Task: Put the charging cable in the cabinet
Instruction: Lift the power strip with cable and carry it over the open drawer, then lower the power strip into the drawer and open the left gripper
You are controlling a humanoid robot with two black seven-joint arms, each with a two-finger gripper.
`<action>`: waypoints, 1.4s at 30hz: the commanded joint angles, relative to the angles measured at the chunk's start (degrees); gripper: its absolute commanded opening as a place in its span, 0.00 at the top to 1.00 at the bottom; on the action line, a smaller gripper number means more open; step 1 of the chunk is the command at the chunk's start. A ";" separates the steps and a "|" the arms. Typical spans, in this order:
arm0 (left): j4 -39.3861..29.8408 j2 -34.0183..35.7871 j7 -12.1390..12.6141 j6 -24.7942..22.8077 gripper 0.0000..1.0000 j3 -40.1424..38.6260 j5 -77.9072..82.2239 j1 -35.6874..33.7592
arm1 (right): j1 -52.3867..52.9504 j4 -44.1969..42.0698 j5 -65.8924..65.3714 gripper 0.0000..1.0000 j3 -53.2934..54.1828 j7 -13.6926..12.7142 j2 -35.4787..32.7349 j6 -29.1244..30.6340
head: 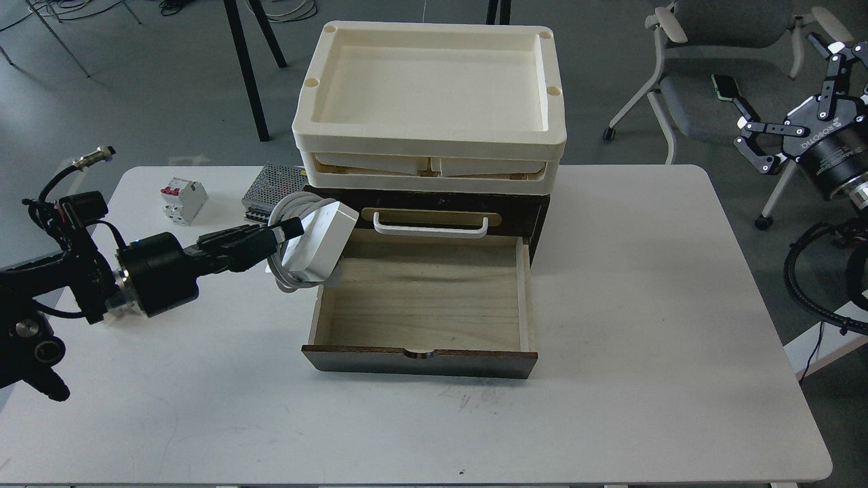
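Note:
My left gripper (288, 230) is shut on the charging cable (319, 242), a flat white power strip with its thick white cord looped around it. It hangs tilted in the air over the left rear corner of the open drawer (424, 298). The cabinet (536, 213) is a dark brown drawer unit in the middle of the table. Its lower drawer is pulled out and its pale wood interior is empty. The upper drawer is closed, with a white bar handle (430, 227). My right gripper (797, 102) is open and empty, high off the table's right side.
Cream plastic trays (430, 95) are stacked on the cabinet. A white-and-red circuit breaker (183, 201) and a perforated metal power supply box (274, 190) lie at the back left of the white table (644, 305). A grey chair (712, 74) stands behind.

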 commanded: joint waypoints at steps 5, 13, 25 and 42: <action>-0.48 -5.20 -0.01 3.33 1.00 0.41 -1.13 5.52 | -1.03 -0.17 0.00 0.00 0.08 0.00 -1.12 0.00; -0.13 -11.18 -0.01 4.04 1.00 0.59 -1.39 6.41 | -1.38 -0.08 0.00 0.00 -0.01 0.00 -1.12 0.00; 13.31 -22.26 -0.01 2.11 1.00 0.50 -2.01 7.55 | -2.35 -0.08 0.00 0.00 0.08 0.00 -1.12 0.00; 21.13 -31.39 -0.01 1.75 1.00 0.15 -2.10 8.17 | -3.76 -0.08 0.00 0.00 0.43 0.00 -1.29 0.00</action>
